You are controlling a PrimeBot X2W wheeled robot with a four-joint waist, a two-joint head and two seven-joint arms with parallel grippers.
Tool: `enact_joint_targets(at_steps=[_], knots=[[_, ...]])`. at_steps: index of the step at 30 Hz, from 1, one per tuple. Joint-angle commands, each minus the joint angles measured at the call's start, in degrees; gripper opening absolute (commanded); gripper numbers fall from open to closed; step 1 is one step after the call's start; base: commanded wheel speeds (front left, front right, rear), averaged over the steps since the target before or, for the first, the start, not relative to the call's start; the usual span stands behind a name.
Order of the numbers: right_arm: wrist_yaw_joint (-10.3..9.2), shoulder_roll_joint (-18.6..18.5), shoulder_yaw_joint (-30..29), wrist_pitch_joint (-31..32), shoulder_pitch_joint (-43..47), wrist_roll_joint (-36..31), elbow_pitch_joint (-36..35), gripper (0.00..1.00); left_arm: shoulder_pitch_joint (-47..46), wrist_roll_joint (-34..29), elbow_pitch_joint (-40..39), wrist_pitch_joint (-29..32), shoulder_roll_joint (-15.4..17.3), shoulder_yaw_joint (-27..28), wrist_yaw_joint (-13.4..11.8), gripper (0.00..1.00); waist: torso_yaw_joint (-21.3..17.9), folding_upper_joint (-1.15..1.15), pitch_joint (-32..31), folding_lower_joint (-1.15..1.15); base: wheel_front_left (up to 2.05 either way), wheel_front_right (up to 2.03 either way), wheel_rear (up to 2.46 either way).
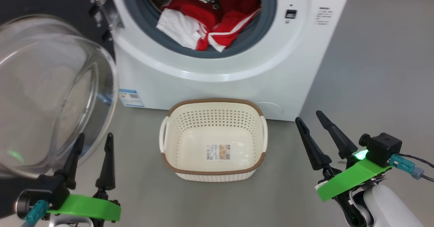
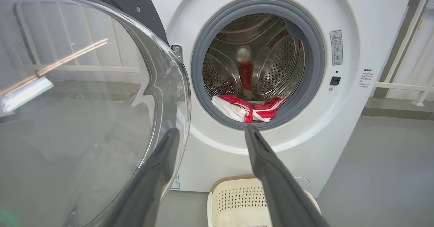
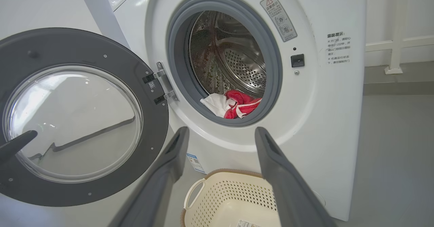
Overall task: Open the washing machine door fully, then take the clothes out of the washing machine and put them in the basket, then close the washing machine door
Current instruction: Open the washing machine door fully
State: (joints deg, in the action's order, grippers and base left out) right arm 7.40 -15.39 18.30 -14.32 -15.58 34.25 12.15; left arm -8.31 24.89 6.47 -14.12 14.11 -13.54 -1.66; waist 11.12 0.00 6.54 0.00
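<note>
Now door [image 1: 51, 84] stands open; left tool [image 1: 95, 135] and right tool [image 1: 308, 117] are spread, empty.
Red clothes [image 1: 210, 27] lie at the washer's [image 1: 237, 84] mouth, upper centre; basket [image 1: 213, 101] sits below it. The left tool hangs just beside the door glass and could knock it; a loose garment might drop beside the basket.

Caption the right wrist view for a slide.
Open right gripper faces the washer: door wide open, red-and-white clothes at its mouth, basket below.
</note>
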Motion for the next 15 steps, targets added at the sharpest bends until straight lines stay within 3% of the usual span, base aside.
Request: enact_joint_targets(at_steps=[1,15], knots=[[0.09,-0.21,0.68,-0.68,-0.76,-1.07,-1.61,1.0,-0.74,0.34,-1.59,-0.36,1.02,2.22,-0.53,1.0,-2.99,0.0,0.13,0.0,0.0,0.0,0.0],[0.09,0.12,-2.15,-0.68,-0.91,-3.37,-2.33,1.0,1.71,1.1,-2.04,-0.84,-0.88,5.63,-0.28,1.0,-11.83,0.0,0.02,0.0,0.0,0.0,0.0]])
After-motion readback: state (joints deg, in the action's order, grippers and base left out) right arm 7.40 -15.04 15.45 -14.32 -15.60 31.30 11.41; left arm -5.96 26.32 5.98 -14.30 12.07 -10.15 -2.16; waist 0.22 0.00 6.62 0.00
